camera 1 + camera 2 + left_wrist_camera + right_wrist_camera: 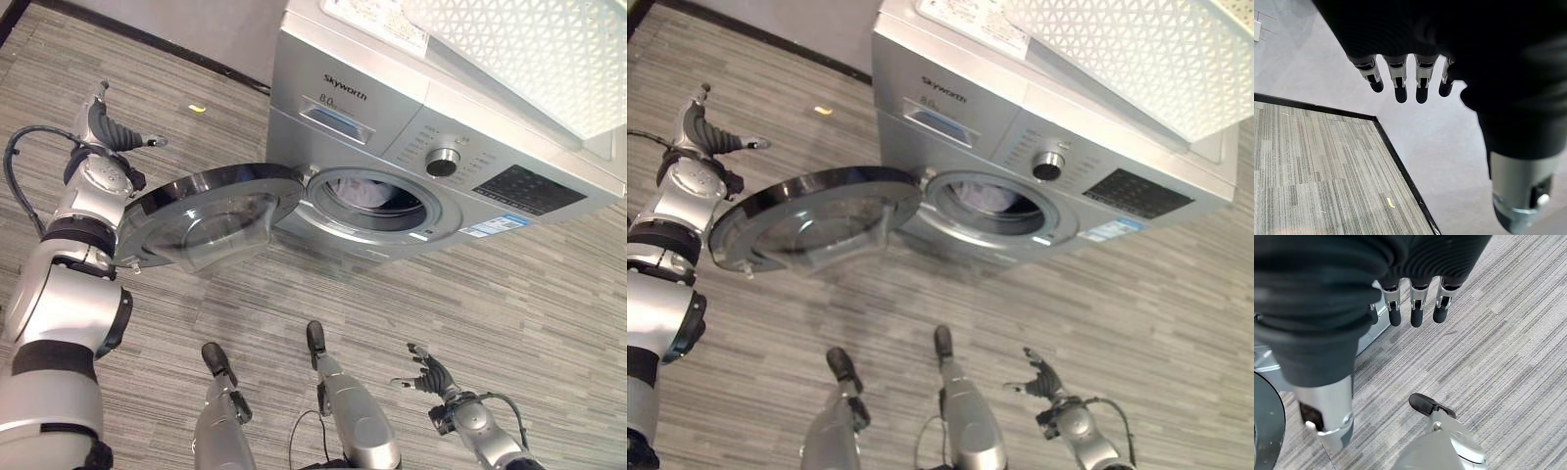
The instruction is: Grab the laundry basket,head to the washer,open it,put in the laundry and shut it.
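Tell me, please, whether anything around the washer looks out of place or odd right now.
Little stands out. The washer door hangs wide open with laundry already in the drum, so it remains to be shut. The white basket rests on top of the washer. A small yellow scrap lies on the floor.

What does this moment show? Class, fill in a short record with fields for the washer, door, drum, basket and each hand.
washer: silver front-loader on grey striped floor
door: round door swung wide open
drum: pale laundry inside
basket: white basket on top of the washer
left hand: open, beyond the door's outer edge, holding nothing
right hand: open, low over the floor, holding nothing
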Available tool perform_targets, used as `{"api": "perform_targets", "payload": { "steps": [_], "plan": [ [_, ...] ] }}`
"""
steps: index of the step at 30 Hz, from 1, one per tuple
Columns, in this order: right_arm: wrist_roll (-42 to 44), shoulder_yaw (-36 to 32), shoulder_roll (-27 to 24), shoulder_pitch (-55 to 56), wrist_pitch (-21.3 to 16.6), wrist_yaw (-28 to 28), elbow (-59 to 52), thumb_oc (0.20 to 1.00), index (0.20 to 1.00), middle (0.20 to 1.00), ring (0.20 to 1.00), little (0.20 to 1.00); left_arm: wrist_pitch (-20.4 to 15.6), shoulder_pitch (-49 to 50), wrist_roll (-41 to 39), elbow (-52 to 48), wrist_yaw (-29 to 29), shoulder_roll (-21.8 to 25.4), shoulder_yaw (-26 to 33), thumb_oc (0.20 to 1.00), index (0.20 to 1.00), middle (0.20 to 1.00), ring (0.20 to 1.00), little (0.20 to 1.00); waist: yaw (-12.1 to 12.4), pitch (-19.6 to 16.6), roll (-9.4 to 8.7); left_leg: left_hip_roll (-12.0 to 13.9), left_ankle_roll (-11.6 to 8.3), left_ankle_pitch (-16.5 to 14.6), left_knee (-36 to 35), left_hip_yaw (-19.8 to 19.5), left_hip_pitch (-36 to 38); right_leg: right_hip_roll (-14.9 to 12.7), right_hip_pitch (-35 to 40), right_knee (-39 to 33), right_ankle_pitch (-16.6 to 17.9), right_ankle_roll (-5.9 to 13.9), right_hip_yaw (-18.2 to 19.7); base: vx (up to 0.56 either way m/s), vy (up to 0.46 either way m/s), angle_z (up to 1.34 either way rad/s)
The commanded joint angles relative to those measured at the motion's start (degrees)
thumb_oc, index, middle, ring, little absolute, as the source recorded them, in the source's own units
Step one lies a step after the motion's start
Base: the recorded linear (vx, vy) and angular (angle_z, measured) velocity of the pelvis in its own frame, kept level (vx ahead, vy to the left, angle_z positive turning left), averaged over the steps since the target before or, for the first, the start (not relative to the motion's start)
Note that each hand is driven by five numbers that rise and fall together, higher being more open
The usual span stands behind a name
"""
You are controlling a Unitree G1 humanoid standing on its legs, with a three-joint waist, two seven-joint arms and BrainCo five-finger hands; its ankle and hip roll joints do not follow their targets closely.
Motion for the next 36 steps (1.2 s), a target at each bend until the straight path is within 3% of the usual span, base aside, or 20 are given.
{"api": "perform_targets", "payload": {
  "steps": [1, 8, 14, 21, 23, 24, 36],
  "plan": [
    [1.6, 0.2, -4.3, 1.2, -0.7, -0.2, -1.1, 1.000, 1.000, 1.000, 1.000, 1.000, 1.1, -1.8, 1.9, 7.7, -2.1, 2.1, -1.5, 1.000, 1.000, 1.000, 1.000, 1.000, 0.1, -3.5, 0.30, 1.9, -0.68, -6.4, 9.9, -4.8, -3.6, -4.8, -4.3, 4.1, 0.2, 5.66, 1.6, 0.01, 0.003, -0.04],
    [1.7, 0.4, -5.2, 0.8, 0.3, 0.6, -2.2, 1.000, 1.000, 1.000, 1.000, 1.000, 2.8, 1.0, 4.3, 10.2, -6.4, 1.3, -0.1, 1.000, 1.000, 1.000, 1.000, 1.000, -0.5, -3.7, -0.76, 2.5, -1.12, -6.7, 10.8, -5.1, -5.0, -4.0, -5.4, 3.5, 1.0, 5.36, 2.2, 0.00, -0.011, -0.02],
    [1.2, 0.3, -5.4, 1.1, 0.4, 0.6, -2.2, 1.000, 1.000, 1.000, 1.000, 1.000, 2.0, 4.4, 6.8, 6.9, -7.6, -2.5, -1.1, 1.000, 1.000, 1.000, 1.000, 1.000, -0.4, -3.7, -0.73, 2.9, -1.56, -6.3, 10.4, -5.2, -4.6, -3.6, -5.3, 3.3, 1.0, 5.13, 2.4, -0.01, -0.057, -0.01],
    [1.4, -3.2, -4.7, 2.6, 0.1, -1.7, 1.5, 1.000, 1.000, 1.000, 1.000, 1.000, -1.0, 8.9, 1.8, -6.9, -4.6, -12.0, -2.3, 1.000, 1.000, 1.000, 1.000, 1.000, 1.8, -2.7, 2.45, 2.5, -2.04, -4.8, 7.0, -5.9, -0.6, -3.1, -2.4, 3.1, -0.5, 4.46, 1.8, -0.01, -0.083, 0.02],
    [1.4, -3.2, -4.7, 2.7, 0.1, -1.7, 1.6, 1.000, 1.000, 1.000, 1.000, 1.000, -1.0, 8.9, 1.8, -7.0, -4.6, -12.0, -2.3, 1.000, 1.000, 1.000, 1.000, 1.000, 1.8, -2.7, 2.45, 2.4, -2.05, -4.8, 6.9, -5.9, -0.5, -3.1, -2.4, 3.1, -0.5, 4.45, 1.8, 0.00, -0.064, 0.07],
    [1.8, -4.5, -4.2, 2.7, 0.1, -2.1, 3.0, 1.000, 1.000, 1.000, 1.000, 1.000, -1.5, 10.3, 0.3, -9.8, -4.4, -13.8, -2.6, 1.000, 1.000, 1.000, 1.000, 1.000, 2.3, -2.7, 3.29, 2.4, -2.11, -4.3, 6.1, -5.9, 0.7, -2.9, -1.5, 3.0, -0.8, 4.22, 1.7, 0.00, -0.095, 0.13],
    [-1.3, -8.1, -2.6, 1.4, 2.3, -3.9, 9.4, 1.000, 1.000, 1.000, 1.000, 1.000, -3.5, 23.0, -9.8, -24.5, -10.0, -26.2, -5.3, 1.000, 1.000, 1.000, 1.000, 1.000, 3.1, -5.4, 8.52, 3.1, -2.00, -1.1, 0.4, -3.2, 9.8, -1.9, 3.3, 3.1, -3.0, 3.22, 2.5, 0.03, -0.075, -0.01]
  ]
}}
